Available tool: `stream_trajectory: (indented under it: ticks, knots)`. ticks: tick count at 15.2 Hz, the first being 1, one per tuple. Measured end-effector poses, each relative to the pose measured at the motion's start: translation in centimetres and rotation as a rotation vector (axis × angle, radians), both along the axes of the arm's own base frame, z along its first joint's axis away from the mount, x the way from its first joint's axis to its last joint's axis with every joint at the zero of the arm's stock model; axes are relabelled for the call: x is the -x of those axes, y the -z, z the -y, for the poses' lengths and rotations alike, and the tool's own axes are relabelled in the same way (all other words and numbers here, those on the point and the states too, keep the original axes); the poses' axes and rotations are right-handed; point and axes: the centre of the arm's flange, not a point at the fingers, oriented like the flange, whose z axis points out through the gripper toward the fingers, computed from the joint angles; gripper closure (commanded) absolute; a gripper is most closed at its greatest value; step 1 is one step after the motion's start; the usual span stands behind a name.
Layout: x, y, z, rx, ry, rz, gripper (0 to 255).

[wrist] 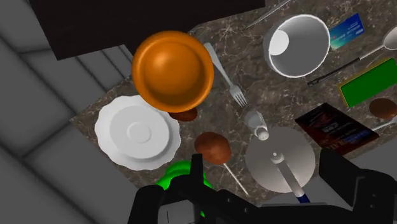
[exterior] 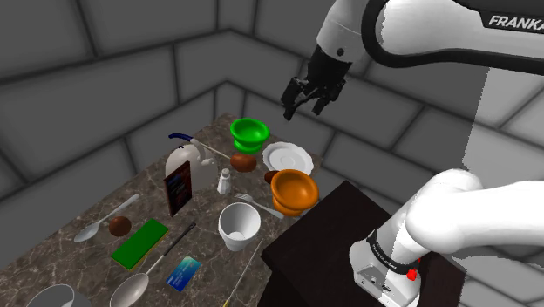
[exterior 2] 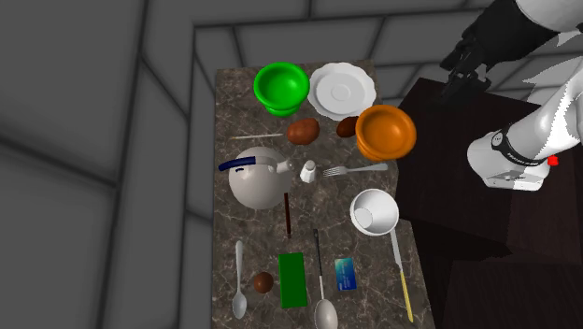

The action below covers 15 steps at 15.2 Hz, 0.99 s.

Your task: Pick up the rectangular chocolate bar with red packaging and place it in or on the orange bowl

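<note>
A kitchen: marble counter [exterior 2: 234,112], kettle [exterior 2: 257,187], plate [exterior 2: 342,90], fork [exterior 2: 355,170].

The white Franka arm [exterior: 410,35] climbs from its base, folds at a high elbow and reaches toward the shoulder view's left. Its wrist bends down, so the black gripper [exterior: 304,109] hangs aloft, pointing downward at a slight tilt. In the wrist view the two fingers [wrist: 195,173] stand well apart.
</note>
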Motion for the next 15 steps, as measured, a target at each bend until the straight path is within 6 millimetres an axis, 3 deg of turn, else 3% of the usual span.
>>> stream_trajectory:
  ticks: [8, 15]
  knots:
    - [-4.1, 6.4, -7.2, -0.05, 0.273, -0.031, 0]
    - [-9.2, 11.7, -13.0, -0.095, 0.509, -0.058, 0]
